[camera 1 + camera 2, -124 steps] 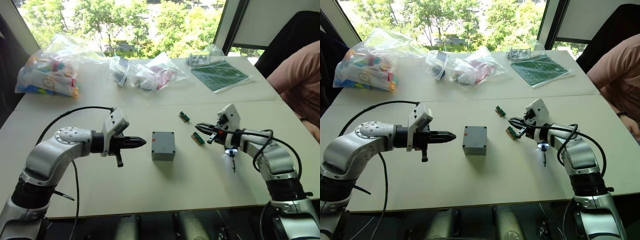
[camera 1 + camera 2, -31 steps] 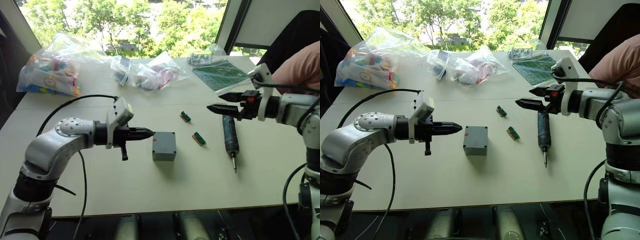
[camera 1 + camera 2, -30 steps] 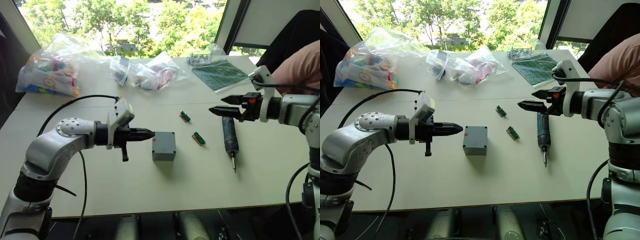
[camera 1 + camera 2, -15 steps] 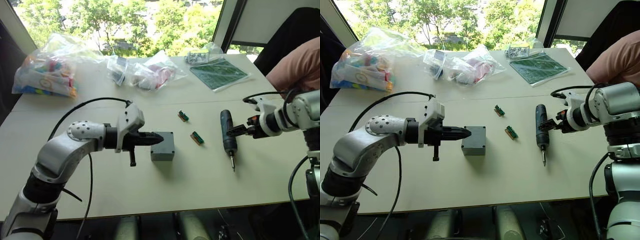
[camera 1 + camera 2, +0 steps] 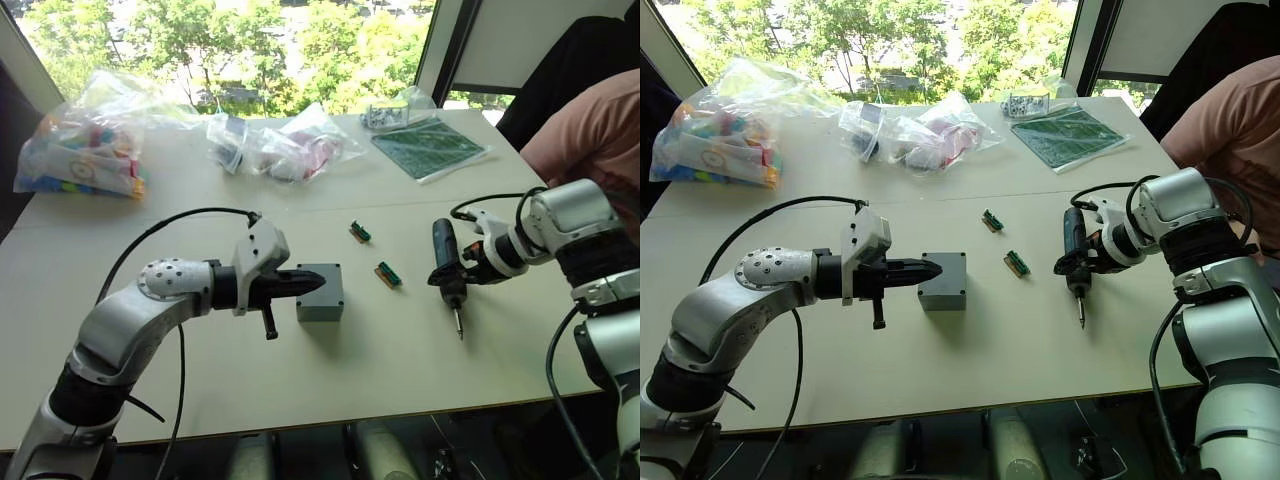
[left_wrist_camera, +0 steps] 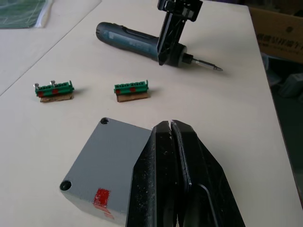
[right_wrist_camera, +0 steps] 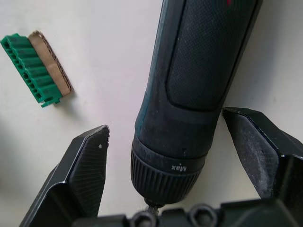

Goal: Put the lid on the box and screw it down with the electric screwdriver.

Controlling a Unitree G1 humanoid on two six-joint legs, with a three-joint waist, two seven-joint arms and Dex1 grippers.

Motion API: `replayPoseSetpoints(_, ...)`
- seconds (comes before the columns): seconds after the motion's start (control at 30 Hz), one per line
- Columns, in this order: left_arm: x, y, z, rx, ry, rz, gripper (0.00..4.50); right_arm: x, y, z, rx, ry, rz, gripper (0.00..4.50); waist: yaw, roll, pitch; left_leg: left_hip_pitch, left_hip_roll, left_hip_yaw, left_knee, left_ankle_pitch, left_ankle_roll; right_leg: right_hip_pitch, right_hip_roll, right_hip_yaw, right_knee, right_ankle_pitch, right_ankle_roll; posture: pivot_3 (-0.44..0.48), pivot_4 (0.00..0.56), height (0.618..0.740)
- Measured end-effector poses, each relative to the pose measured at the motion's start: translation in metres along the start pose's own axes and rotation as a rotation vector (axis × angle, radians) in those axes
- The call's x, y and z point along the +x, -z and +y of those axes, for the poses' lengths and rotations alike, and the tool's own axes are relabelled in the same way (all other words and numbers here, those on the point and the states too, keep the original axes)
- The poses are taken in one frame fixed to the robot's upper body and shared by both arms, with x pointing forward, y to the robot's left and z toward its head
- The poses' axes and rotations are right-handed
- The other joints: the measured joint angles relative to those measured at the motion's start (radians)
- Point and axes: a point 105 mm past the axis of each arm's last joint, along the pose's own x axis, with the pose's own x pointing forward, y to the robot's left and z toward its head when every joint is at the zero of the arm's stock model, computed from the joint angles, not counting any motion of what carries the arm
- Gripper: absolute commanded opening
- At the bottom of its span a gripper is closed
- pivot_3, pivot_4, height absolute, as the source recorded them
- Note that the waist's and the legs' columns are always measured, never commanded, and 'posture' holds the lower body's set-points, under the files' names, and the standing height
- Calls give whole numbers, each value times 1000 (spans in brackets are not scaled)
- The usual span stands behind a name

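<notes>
The grey box (image 5: 320, 293) stands mid-table with the lid (image 6: 108, 160) flush on top, showing corner screw holes and a red mark. My left gripper (image 5: 316, 283) is shut, its fingertips reaching over the lid's left edge. The black electric screwdriver (image 5: 445, 256) lies on the table to the right of the box, bit pointing toward me. My right gripper (image 7: 165, 122) is open and straddles its front end, one finger (image 7: 83, 172) on each side. A gap shows on one side; the other finger (image 7: 262, 149) is close to the body.
Two small green terminal blocks (image 5: 360, 232) (image 5: 387, 274) lie between box and screwdriver. Plastic bags of parts (image 5: 80, 155) (image 5: 285, 150) and a green board (image 5: 430, 148) sit at the back. A person's pink sleeve (image 5: 590, 125) is at the far right.
My right gripper came down from above the table to straddle the screwdriver. My left gripper slid right until its tips reached the box. The camera shifted slightly.
</notes>
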Motion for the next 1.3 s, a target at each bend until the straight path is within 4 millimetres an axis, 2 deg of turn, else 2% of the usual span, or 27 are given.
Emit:
replayPoseSetpoints(0.13, -3, 1, 1, -1, -22, -1, 0, 3, 0, -3, -63, 19, 16, 1893, 0, -2, -1, 2, 0, 0, 0, 0, 0, 2, 0, 0, 0, -1, 0, 0, 150, 740)
replayPoseSetpoints(0.17, -4, 1, 1, 1, -26, -1, 0, 3, 0, -3, -71, 17, 18, 1778, 0, -2, -1, 2, 0, 0, 0, 0, 0, 2, 0, 0, 0, -1, 0, 0, 150, 740)
replayPoseSetpoints(0.33, -6, 6, 1, -15, -37, 12, 0, 3, 2, -4, -67, 10, 23, 1778, 2, -2, -1, 2, 0, 0, 0, 0, 0, 2, 0, 0, 0, 0, 0, 0, 150, 740)
replayPoseSetpoints(0.4, -8, 6, 3, -18, -42, 9, 0, 2, -2, -9, -16, 4, -16, 1778, 2, -2, -1, 2, 0, 0, 0, 0, 0, 2, 0, 0, 0, 0, 0, 0, 150, 740)
replayPoseSetpoints(0.53, -12, 13, 11, -58, -49, 19, 0, -5, -24, -15, 105, -11, -162, 1778, 0, 2, 2, 0, 0, 2, 0, 0, 0, -1, 0, 1, 0, 1, -1, 0, 150, 740)
replayPoseSetpoints(0.6, -17, 17, 19, -91, -61, 26, 0, -31, -53, -8, 143, -69, -323, 1778, 0, 9, 6, -5, -1, 2, -1, 0, 0, -8, 0, 2, 3, 3, 3, 0, 150, 740)
replayPoseSetpoints(0.63, -17, 18, 21, -96, -60, 28, 0, -39, -61, -5, 147, -94, -372, 1778, 1, 9, 6, -5, -1, 2, -2, 0, 0, -8, 0, 2, 3, 3, 4, 0, 150, 740)
replayPoseSetpoints(0.7, -18, 17, 24, -107, -52, 25, 0, -63, -82, 7, 139, -168, -515, 1778, 3, 9, 6, -5, -1, 0, -5, 0, 0, -8, 0, 0, 2, 2, 5, 0, 150, 740)
replayPoseSetpoints(0.73, -19, 16, 28, -114, -48, 19, 0, -78, -97, 19, 114, -248, -640, 1778, 3, 9, 6, -5, 0, 0, -5, 0, 0, -8, 0, 0, 2, 2, 5, 0, 150, 740)
replayPoseSetpoints(0.8, -20, 14, 34, -121, -49, 11, 0, -99, -112, 40, 56, -372, -847, 1778, 3, 9, 6, -5, 0, -1, -7, 0, 0, -8, 0, -1, 1, 2, 5, 0, 150, 740)
replayPoseSetpoints(0.87, -21, 11, 39, -121, -45, 6, 0, -118, -114, 66, 0, -527, -1041, 1778, 4, 9, 6, -5, 0, -1, -7, 0, 0, -8, 0, -1, 1, 1, 6, 0, 150, 740)
replayPoseSetpoints(0.93, -19, 12, 46, -165, -44, 13, 0, -127, -105, 98, -2, -703, -1197, 1778, 4, 9, 5, -5, 0, -2, -9, 0, 0, -8, 0, -2, 1, 1, 6, 0, 150, 740)
replayPoseSetpoints(1.0, -13, 13, 46, -149, -23, 39, 0, -122, -86, 127, -92, -751, -1255, 1778, 4, 9, 5, -5, 0, -3, -10, 0, 0, -8, 0, -3, 1, 1, 6, 0, 150, 740)
replayPoseSetpoints(1.03, -10, 13, 43, -133, -2, 46, 0, -110, -74, 142, -167, -729, -1249, 1778, 5, 9, 5, -5, 0, -2, -10, 0, 0, -7, -1, -3, 1, 1, 6, 0, 150, 740)
replayPoseSetpoints(1.1, -4, 18, 41, -136, 19, 63, 0, -84, -62, 159, -170, -741, -1214, 1778, 3, 9, 5, -5, -1, -1, -8, 0, -1, -7, -2, -2, 1, 1, 6, 0, 150, 740)
replayPoseSetpoints(1.17, -3, 20, 39, -127, 32, 74, 0, -72, -59, 161, -152, -715, -1212, 1778, 3, 9, 5, -5, -2, -1, -7, 1, -2, -7, -2, -1, 1, 1, 6, 0, 150, 740)
replayPoseSetpoints(1.3, 4, 25, 40, -88, 49, 96, 0, -61, -54, 167, -196, -682, -1221, 1778, 3, 9, 5, -4, -1, -2, -4, 2, -3, -6, -1, -1, 3, 2, 2, 0, 150, 740)
